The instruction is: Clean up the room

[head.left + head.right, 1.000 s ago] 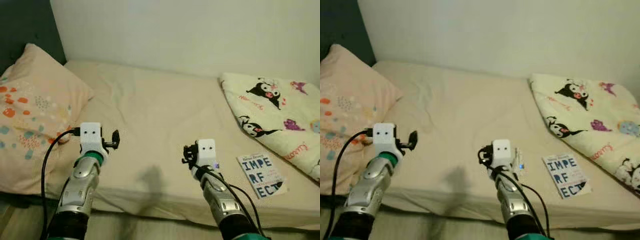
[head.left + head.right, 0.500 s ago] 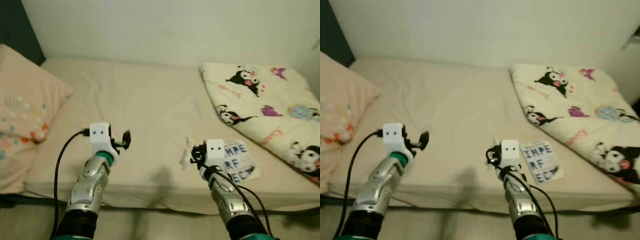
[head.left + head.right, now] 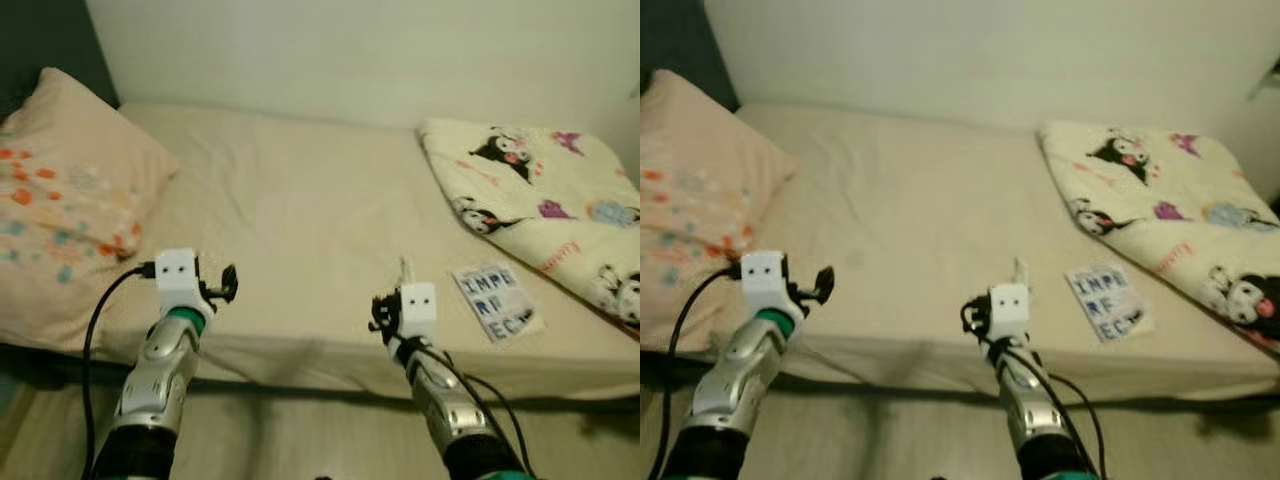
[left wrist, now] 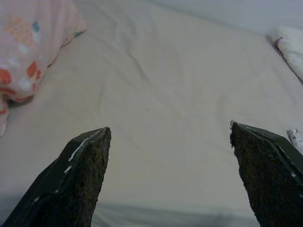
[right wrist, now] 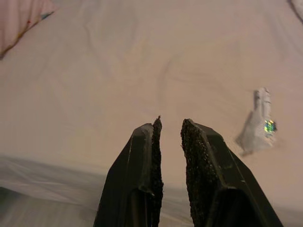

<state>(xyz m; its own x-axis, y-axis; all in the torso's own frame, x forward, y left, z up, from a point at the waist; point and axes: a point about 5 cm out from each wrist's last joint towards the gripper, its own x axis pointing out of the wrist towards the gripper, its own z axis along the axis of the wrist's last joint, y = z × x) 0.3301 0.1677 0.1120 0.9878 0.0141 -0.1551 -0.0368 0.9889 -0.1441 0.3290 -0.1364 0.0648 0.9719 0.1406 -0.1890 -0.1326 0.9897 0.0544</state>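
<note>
Book (image 3: 497, 303) title partly legible, wrapper (image 5: 258, 124) blurred

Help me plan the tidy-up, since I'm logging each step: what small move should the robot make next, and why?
Probably open the right gripper and ease it toward the small white wrapper on the bed. Its fingers stand nearly together with nothing between them, and the wrapper lies loose on the sheet just ahead of that arm, closer than the book.

Bedroom in a home: I'm facing a bed (image 3: 300, 220) w/ beige sheet, patterned pillow (image 3: 60, 200) at one end, folded cartoon-print blanket (image 3: 540, 200) at the other, plain wall (image 3: 350, 50) behind.
</note>
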